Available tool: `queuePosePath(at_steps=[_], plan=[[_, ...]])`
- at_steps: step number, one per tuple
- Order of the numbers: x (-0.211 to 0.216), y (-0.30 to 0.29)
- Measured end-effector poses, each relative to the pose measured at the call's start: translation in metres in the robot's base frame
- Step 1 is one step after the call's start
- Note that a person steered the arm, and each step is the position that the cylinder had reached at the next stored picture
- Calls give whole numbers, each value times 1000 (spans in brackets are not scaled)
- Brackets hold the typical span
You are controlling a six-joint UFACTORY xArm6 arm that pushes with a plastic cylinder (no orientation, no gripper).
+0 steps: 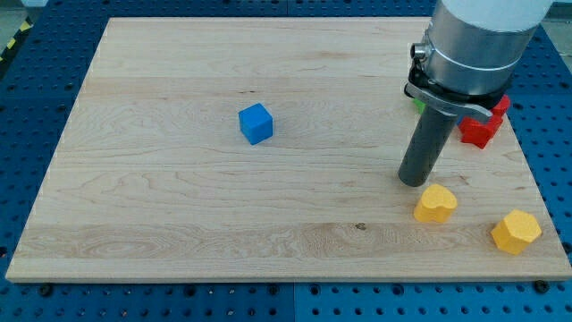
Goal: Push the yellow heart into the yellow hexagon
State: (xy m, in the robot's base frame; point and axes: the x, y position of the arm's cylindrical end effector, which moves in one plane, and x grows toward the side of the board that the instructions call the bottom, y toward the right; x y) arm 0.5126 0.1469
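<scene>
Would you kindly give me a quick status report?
My tip just up-left of yellow heart, apart. Yellow hexagon lower right of heart. Nothing between them.

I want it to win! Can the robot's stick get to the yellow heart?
Probably yes. My tip sits just to the upper left of the yellow heart, with only bare board between them. The yellow hexagon waits to the heart's right.
</scene>
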Motion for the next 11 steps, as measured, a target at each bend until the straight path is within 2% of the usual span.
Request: queuePosePath(at_steps=[2, 4, 6, 9, 11], plan=[[35, 37], [32, -19], [65, 0], [65, 39], [66, 18]])
